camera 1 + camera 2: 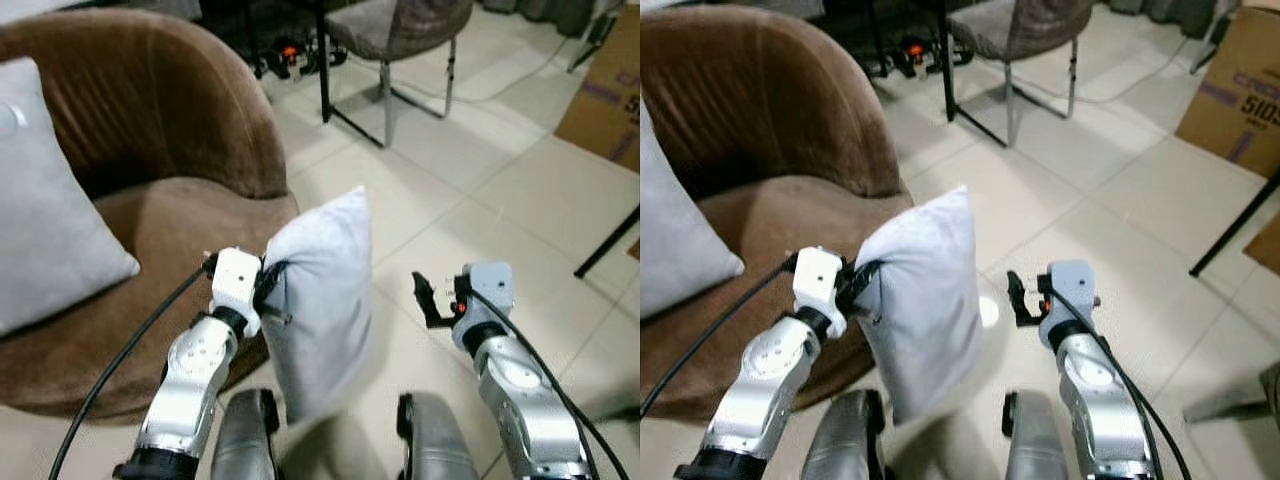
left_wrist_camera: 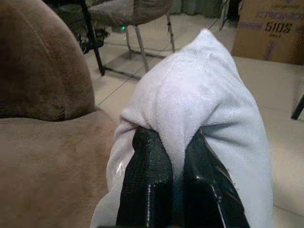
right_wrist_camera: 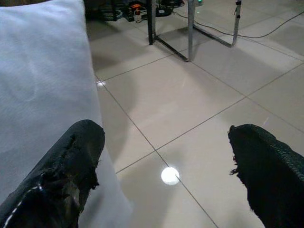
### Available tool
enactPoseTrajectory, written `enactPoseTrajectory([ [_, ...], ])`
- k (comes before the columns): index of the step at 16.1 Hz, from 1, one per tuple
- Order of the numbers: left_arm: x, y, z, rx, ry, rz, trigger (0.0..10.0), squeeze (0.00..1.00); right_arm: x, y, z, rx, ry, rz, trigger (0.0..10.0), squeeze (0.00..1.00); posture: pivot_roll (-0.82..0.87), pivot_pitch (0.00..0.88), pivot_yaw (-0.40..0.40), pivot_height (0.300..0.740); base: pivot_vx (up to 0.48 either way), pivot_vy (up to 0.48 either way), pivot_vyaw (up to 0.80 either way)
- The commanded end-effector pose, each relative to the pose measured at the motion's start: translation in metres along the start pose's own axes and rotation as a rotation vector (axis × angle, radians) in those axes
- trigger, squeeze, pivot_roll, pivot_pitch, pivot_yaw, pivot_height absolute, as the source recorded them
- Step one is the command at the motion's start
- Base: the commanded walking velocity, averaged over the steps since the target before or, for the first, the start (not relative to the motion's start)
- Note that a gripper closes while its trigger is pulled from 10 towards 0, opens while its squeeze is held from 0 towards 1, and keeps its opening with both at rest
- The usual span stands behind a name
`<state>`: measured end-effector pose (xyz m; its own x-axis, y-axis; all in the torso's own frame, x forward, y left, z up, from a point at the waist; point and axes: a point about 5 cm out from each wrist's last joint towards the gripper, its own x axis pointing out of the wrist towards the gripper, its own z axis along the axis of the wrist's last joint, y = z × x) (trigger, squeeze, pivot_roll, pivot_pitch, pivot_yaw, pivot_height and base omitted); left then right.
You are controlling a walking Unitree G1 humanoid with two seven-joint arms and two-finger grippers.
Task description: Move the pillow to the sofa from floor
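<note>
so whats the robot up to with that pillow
The robot's left gripper is pinching an edge of a pale grey pillow, holding it up off the tiled floor right beside the brown sofa. The right gripper is open and empty, next to the pillow without gripping it. A second pillow already rests on the sofa seat. The held pillow has not yet been set on the sofa.

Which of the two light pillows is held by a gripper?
The pillow hanging upright beside the sofa's front edge, pinched by the left gripper. The other pillow leans on the sofa seat, untouched.
</note>
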<state>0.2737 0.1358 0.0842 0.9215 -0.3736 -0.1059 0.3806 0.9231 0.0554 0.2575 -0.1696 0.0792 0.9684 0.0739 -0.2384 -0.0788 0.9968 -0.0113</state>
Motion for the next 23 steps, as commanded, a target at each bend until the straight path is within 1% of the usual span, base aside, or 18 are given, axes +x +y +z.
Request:
enactPoseTrajectory([
  [1,-0.003,0.006,0.009,0.017,-0.041,0.031,0.0,0.0,0.001,0.0,-0.001,0.003,-0.008,-0.015,10.0,0.0,-0.04,0.0,0.06,0.672,0.0,0.0,0.0],
  [3,-0.008,0.011,0.005,0.014,-0.037,0.057,0.0,0.0,0.0,0.0,-0.003,0.004,-0.006,-0.02,10.0,0.0,-0.03,0.0,0.062,0.687,0.0,0.0,0.0],
  [5,-0.012,0.013,0.003,0.01,-0.039,0.077,0.0,0.0,-0.001,-0.003,-0.003,0.001,-0.007,-0.026,10.0,0.0,-0.02,0.0,0.044,0.707,0.0,0.0,0.0],
  [7,-0.011,0.008,0.01,-0.001,-0.072,0.069,0.0,0.0,-0.001,-0.004,-0.001,-0.014,-0.009,-0.02,10.0,0.0,-0.01,0.0,0.019,0.732,0.0,0.0,0.0],
  [8,-0.011,0.006,0.011,-0.001,-0.072,0.069,0.0,0.0,-0.001,-0.004,-0.001,-0.016,-0.01,-0.019,10.0,0.0,-0.01,0.0,0.019,0.737,0.0,0.0,0.0],
  [10,-0.013,0.0,0.008,0.008,-0.058,0.06,0.0,0.0,0.0,-0.005,0.0,-0.072,-0.019,-0.043,10.0,0.0,-0.01,0.0,0.015,0.74,0.0,0.0,0.0],
  [11,-0.013,0.0,0.006,0.011,-0.052,0.061,0.0,0.0,0.0,-0.006,-0.002,-0.079,-0.004,-0.058,10.0,0.0,-0.01,0.0,0.015,0.74,0.0,0.0,0.0],
  [12,-0.014,-0.001,0.003,0.032,-0.034,0.07,0.0,0.0,-0.002,-0.01,-0.009,-0.108,0.031,-0.092,10.0,0.0,-0.02,0.0,0.027,0.74,0.0,0.0,0.0],
  [13,-0.013,0.001,0.003,0.053,-0.03,0.086,0.7,0.0,-0.005,-0.015,-0.012,-0.09,0.05,-0.145,10.0,0.0,-0.02,0.0,0.029,0.74,0.0,0.0,-0.8],
  [14,-0.012,0.003,0.004,0.1,-0.028,0.109,10.0,0.0,-0.009,-0.023,-0.016,-0.057,0.063,-0.21,10.0,0.0,-0.02,0.0,0.038,0.74,0.0,0.0,-0.8],
  [15,-0.011,0.003,0.003,0.096,-0.02,0.113,10.0,0.0,-0.011,-0.025,-0.017,-0.056,0.062,-0.23,10.0,0.0,-0.03,0.0,0.042,0.74,0.0,0.0,-0.8],
  [16,-0.009,0.002,0.001,0.079,0.008,0.108,10.0,0.0,-0.014,-0.027,-0.016,-0.044,0.055,-0.244,10.0,0.0,-0.03,0.0,0.05,0.74,0.0,0.0,-0.8],
  [20,-0.004,0.0,0.004,0.114,-0.001,0.115,10.0,0.0,-0.018,-0.027,-0.015,-0.024,0.043,-0.273,10.0,0.0,-0.04,0.0,0.065,0.74,0.0,0.0,-0.8],
  [22,-0.002,0.0,0.006,0.112,-0.006,0.12,10.0,0.0,-0.02,-0.029,-0.014,-0.014,0.039,-0.297,10.0,0.0,-0.05,0.0,0.066,0.74,0.0,0.0,-0.8],
  [23,0.0,0.0,0.006,0.098,-0.005,0.11,10.0,0.0,-0.02,-0.03,-0.013,-0.01,0.036,-0.311,10.0,0.0,-0.05,0.0,0.069,0.74,0.0,0.0,-0.8],
])
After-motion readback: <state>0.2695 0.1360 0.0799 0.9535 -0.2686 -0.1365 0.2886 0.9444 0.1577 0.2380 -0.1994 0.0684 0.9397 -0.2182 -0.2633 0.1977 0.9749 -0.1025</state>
